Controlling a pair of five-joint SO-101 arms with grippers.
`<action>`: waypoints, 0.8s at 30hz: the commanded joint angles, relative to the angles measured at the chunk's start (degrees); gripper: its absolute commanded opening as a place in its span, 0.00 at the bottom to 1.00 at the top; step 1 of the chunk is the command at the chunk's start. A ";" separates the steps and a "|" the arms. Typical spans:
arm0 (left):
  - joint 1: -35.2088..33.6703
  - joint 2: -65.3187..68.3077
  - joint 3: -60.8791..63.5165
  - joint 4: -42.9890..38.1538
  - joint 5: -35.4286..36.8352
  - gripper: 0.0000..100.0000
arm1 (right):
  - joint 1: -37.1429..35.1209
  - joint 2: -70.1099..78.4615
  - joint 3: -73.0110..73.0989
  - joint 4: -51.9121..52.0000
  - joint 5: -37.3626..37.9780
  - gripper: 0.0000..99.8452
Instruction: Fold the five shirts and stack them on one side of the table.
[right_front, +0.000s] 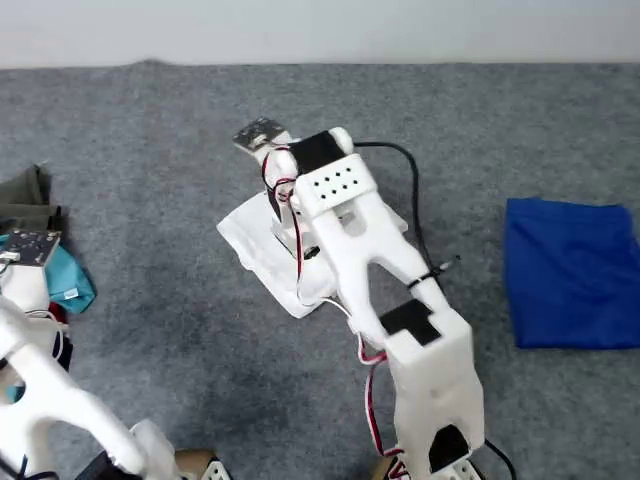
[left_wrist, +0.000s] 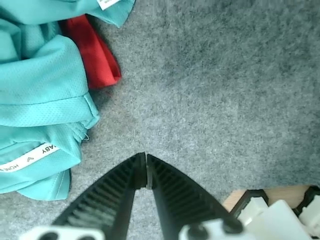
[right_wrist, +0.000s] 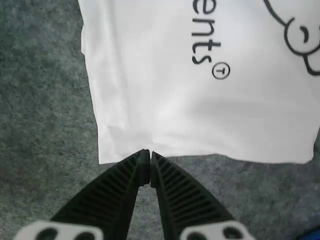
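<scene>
Shirts, five: white shirt (right_front: 255, 250) 1, blue shirt (right_front: 570, 272) 1, teal shirt (left_wrist: 40, 100) 1, red shirt (left_wrist: 92, 50) 1, olive shirt (right_front: 25, 200) 1. Arms, two: left arm (right_front: 40, 390), right arm (right_front: 400, 300).

A white cotton shirt (right_front: 252, 248) with black print on its upward face (right_wrist: 200, 100) lies folded into a compact, roughly square packet near the middle of the grey felt-covered bench (right_front: 150, 150), its edges fairly straight. Well apart from it, toward the bench's right edge, a deep blue shirt (right_front: 570, 275) rests flat, folded into a neat rectangle. At the left edge three shirts lie unfolded in a heap: a teal mesh-knit shirt (left_wrist: 40, 100) crumpled in loose folds with white labels showing, a red shirt (left_wrist: 92, 50) bunched against it and partly tucked beneath, and an olive-green shirt (right_front: 25, 200) rumpled just beyond them.
</scene>
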 joint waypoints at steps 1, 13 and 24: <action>0.26 -1.49 -0.57 -0.79 -0.44 0.01 | 2.95 -9.01 4.31 2.59 -5.80 0.01; 0.26 -1.32 -2.68 -0.44 -0.70 0.01 | 4.26 -2.15 6.24 -3.12 -51.08 0.31; 0.26 -1.41 -4.70 -0.35 -0.70 0.01 | 4.26 -0.13 6.24 -23.43 -69.54 0.46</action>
